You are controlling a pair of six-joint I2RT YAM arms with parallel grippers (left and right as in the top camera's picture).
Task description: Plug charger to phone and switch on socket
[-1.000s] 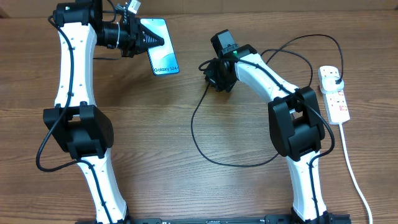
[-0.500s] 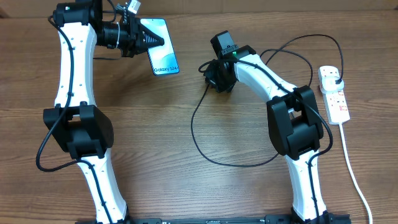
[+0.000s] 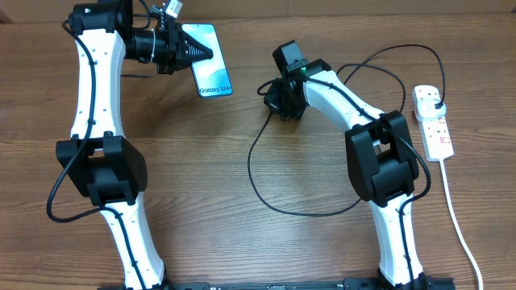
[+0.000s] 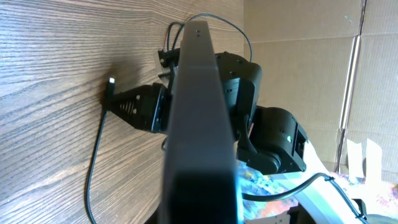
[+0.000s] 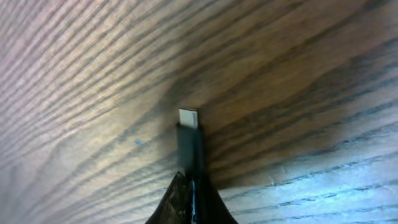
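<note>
Wooden table (image 3: 201, 169) scene, scarcely altered from a second earlier: kept the phone (image 3: 213, 74) clamped, seemingly edge-on, in the left gripper (image 3: 201, 52); pinched the charger (image 5: 188, 134) tip tight in the right gripper (image 5: 191, 186), well apart; left the socket (image 3: 433, 121) far right.

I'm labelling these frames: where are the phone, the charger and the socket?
phone (image 3: 211, 68), overhead view, on its blue screen.
charger (image 5: 188, 118), right wrist view, on its connector tip.
socket (image 3: 438, 133), overhead view, on its white body.
</note>
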